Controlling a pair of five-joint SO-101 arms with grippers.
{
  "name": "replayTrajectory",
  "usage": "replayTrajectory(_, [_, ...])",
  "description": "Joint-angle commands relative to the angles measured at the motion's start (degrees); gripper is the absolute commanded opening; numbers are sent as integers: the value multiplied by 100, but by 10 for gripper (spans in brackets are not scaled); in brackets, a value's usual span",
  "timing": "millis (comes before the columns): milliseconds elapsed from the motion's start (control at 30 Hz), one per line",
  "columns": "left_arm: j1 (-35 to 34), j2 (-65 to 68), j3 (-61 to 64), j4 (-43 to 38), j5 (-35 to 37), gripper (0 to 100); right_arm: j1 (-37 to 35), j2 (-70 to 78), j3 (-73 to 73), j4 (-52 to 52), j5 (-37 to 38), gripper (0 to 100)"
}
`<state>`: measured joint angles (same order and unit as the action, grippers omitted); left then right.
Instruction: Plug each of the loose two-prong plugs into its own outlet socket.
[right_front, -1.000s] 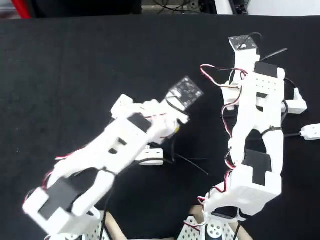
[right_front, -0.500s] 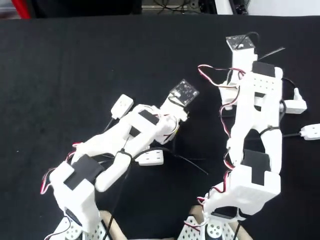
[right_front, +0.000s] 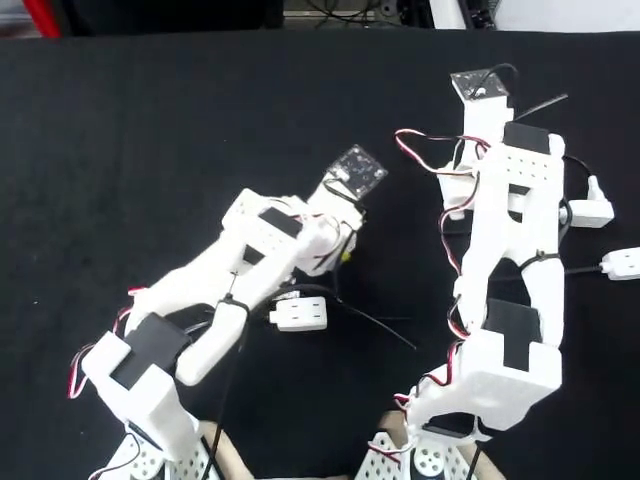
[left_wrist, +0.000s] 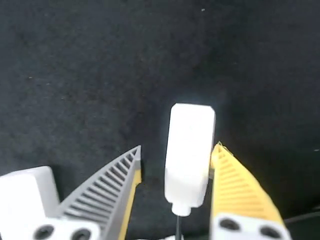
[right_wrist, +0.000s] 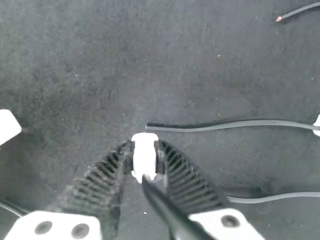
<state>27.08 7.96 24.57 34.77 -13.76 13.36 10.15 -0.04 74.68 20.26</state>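
Left wrist view: left gripper (left_wrist: 177, 149), jaws wide, straddles white corded connector (left_wrist: 190, 135) lying mid-table (left_wrist: 75, 60), long axis along the fingers. Right gripper (right_wrist: 145, 146), toward the right edge, clamps small plug (right_wrist: 145, 159).

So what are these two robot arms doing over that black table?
They are working with white electrical plug pieces on cords. The right hand is shut on a small white plug with a black cord. The left hand is open, its fingers on either side of another white piece lying on the black table. A white block lies loose beside the left arm.
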Motion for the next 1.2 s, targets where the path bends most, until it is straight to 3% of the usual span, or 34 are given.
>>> replayTrajectory(0, [-224,-343,-180,53,-158,220,-70,-75,-198,44,35,11])
replayTrajectory(367, [-374,-1046,-154,457,-141,220,-79,-75,-189,44,35,11])
replayTrajectory(667, [-470,-1354,769,-607,-167,220,-79,-75,-180,35,35,11])
replayTrajectory(800, [-505,-1714,602,70,-167,220,-79,-75,-101,9,35,11])
replayTrajectory(967, [-31,-2866,1051,633,-158,215,-79,-75,-119,0,35,11])
replayTrajectory(1100, [892,-3499,1965,510,-167,174,-79,-75,-84,-123,35,11])
replayTrajectory(1167, [1182,-3473,2334,70,-158,170,-79,-75,-84,-105,35,11])
